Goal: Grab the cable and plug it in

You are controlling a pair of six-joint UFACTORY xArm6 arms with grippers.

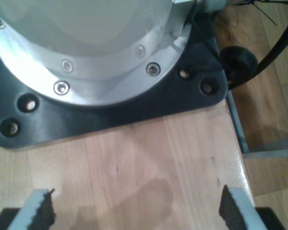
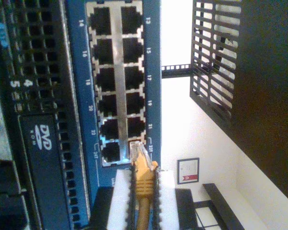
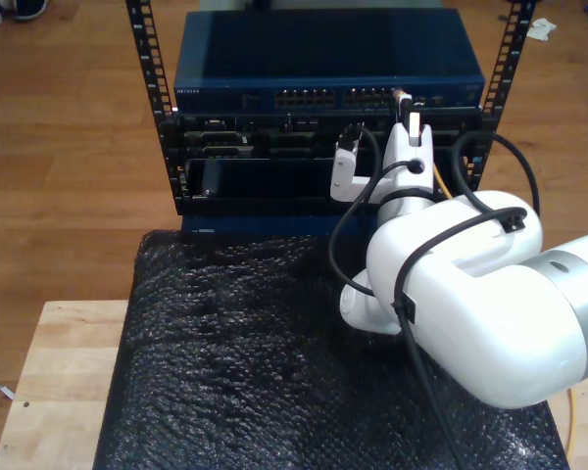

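Yellow-orange cable (image 2: pixel 143 184) clamped in my second end effector (image 2: pixel 143 201) — plug at the switch (image 2: pixel 77 72) — first end effector (image 1: pixel 137 211) apart

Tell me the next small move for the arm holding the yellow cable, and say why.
Probably ease my second end effector straight forward to seat the plug. In the second wrist view its pads are closed on the cable, and the clear plug sits right at the mouth of an open port at the end of the blue switch. It looks roughly lined up, so a short, slow push should do.
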